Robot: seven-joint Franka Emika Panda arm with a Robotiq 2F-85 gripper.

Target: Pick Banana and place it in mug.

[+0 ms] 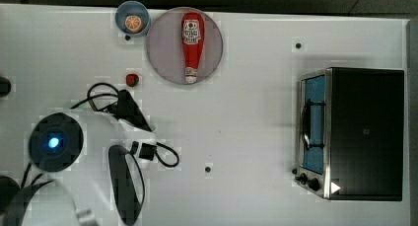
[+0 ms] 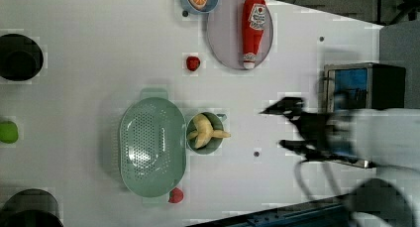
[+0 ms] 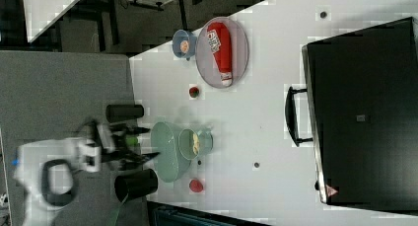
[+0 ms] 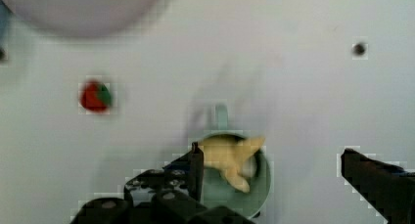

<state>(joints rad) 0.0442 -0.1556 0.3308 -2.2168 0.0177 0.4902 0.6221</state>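
The tool (image 2: 279, 128) is seen with its two dark fingers spread wide apart and nothing held between them. In the left view it hangs above the bench (image 2: 99, 48) to the left view's right of the mug (image 2: 204, 134), well apart from it, with the fingertips turned toward the mug. In the wrist view the mug sits near one finger (image 4: 195, 168), while the other finger stands far off to the side.

The banana (image 2: 205, 133) is found already inside the mug, so the placing is judged to be done and only a retreat of the arm is thought to remain. The fruit is peeled-looking and pale yellow, with lobes splayed out; one tip pokes over the rim toward the left view's right, and its long axis is taken to run roughly along that direction. The mug is small, round and pale teal-green, with a short handle.

Just beside the mug, touching or nearly so, the larger oval green perforated basket (image 2: 151, 145) is set. A small strawberry (image 2: 193, 63) lies farther off, and a ketchup bottle (image 2: 252, 31) is laid on a grey plate (image 2: 220, 38). A toaster oven (image 1: 355, 132) stands well apart.
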